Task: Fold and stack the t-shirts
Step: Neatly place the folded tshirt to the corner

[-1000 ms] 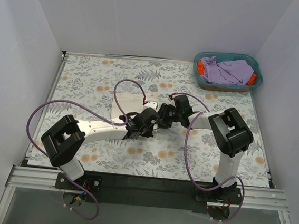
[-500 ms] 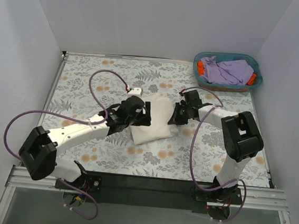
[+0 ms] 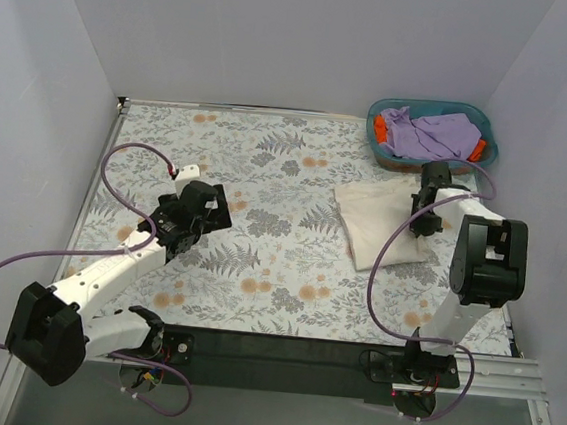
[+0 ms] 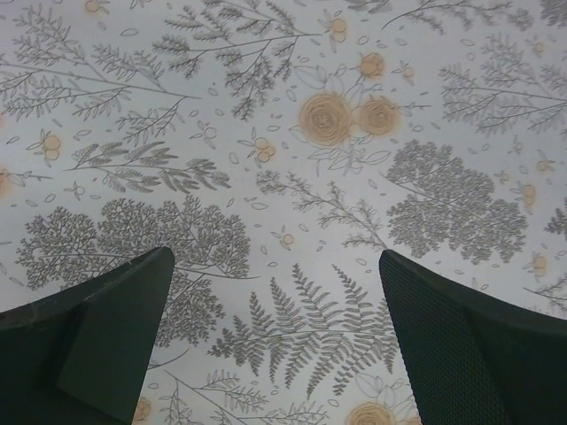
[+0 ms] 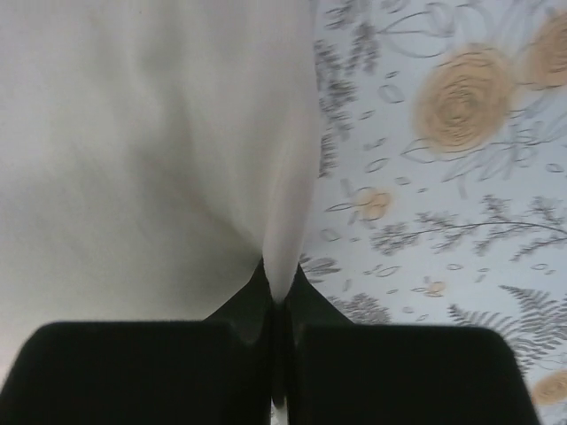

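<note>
Folded cream t-shirt (image 3: 375,223) dragged from centre to 3 o'clock on surface (image 3: 268,161), near basket (image 3: 432,106). Its edge pinched in closed right tool (image 5: 277,297). Empty left tool (image 4: 275,257), jaws apart, withdrawn to 9 o'clock. Judgement: fold complete, placement underway.

The right gripper (image 5: 279,292) is black; the t-shirt (image 5: 151,150) pinched between its jaws is plain cream, with no pattern; right of those jaws the tablecloth (image 5: 443,177) is pale grey-white, printed with grey ferns and leaves and orange-yellow roses; the same print fills the gap between the black, spread jaws of the left gripper (image 4: 275,266); nearer the right jaws than the left, a teal basket (image 3: 431,103) holds a lavender garment (image 3: 432,134) and an orange-red garment (image 3: 380,129); the cables (image 3: 129,147) are purple.
</note>
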Motion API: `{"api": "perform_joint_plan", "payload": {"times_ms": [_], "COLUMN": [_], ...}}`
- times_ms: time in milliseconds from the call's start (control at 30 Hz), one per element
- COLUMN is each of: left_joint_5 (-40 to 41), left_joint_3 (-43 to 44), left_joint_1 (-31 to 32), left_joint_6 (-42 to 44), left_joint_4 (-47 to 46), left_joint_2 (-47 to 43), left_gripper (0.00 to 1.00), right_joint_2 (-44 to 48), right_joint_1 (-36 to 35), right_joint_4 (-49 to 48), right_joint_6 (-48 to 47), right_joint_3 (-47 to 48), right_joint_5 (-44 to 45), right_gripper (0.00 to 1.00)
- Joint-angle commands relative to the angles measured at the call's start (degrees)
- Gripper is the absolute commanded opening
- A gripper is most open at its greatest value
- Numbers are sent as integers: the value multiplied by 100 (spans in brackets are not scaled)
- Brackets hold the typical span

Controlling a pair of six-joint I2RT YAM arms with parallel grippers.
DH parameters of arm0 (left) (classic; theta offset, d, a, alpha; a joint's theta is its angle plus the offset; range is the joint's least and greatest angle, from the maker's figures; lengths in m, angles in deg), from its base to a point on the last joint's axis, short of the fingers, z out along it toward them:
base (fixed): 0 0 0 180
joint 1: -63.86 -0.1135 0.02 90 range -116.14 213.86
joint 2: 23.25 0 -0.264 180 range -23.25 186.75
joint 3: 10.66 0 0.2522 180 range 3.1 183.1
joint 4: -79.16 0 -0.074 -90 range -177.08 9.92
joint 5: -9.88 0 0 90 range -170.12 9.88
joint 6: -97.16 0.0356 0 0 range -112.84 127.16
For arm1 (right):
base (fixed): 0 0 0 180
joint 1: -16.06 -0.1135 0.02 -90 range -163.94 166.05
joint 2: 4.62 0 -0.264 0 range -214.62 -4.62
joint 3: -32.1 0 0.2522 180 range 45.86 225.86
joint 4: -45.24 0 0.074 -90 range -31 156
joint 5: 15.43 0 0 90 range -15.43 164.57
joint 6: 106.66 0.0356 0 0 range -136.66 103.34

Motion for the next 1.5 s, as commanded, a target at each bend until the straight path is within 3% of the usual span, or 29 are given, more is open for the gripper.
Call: {"api": "perform_joint_plan", "payload": {"times_ms": [0,300,433,700,867,1200,1267,1333,1367,1433,1467], "left_joint_5": [454,569,578,586,639,569,569,586,595,621,656], "left_joint_3": [-233,-251,-269,-260,-312,-330,-348,-356,-356,-252,-173], "left_joint_1": [-34,-34,-34,-34,-34,-34,-34,-34,-34,-34,-34], "left_joint_6": [14,-21,-39,-21,-3,14,-3,-21,-30,-12,-12], "left_joint_4": [100,29,-32,-85,-59,-129,-120,-111,-111,-85,-41], "left_joint_2": [-408,-294,-251,-101,-241,-505,-601,-689,-794,-892,-988], "left_gripper": [94,94,94,94,94,94,94,94,94,95,96], "right_joint_2": [-297,-693,-861,-1046,-835,-308,-133,35,236,465,701], "right_joint_1": [560,1625,1740,2083,2408,2523,2523,2514,2505,2418,2374], "right_joint_4": [218,200,200,191,191,411,507,578,682,771,876], "right_joint_6": [-431,-176,-62,1211,1722,1415,1371,1292,1274,1161,1116], "right_joint_3": [429,1000,1203,1292,1037,922,913,931,922,922,939], "right_joint_5": [872,802,705,-253,-148,415,467,546,608,800,863], "right_gripper": [1,1,1,1,1,2,18,25,34,37,44]}}
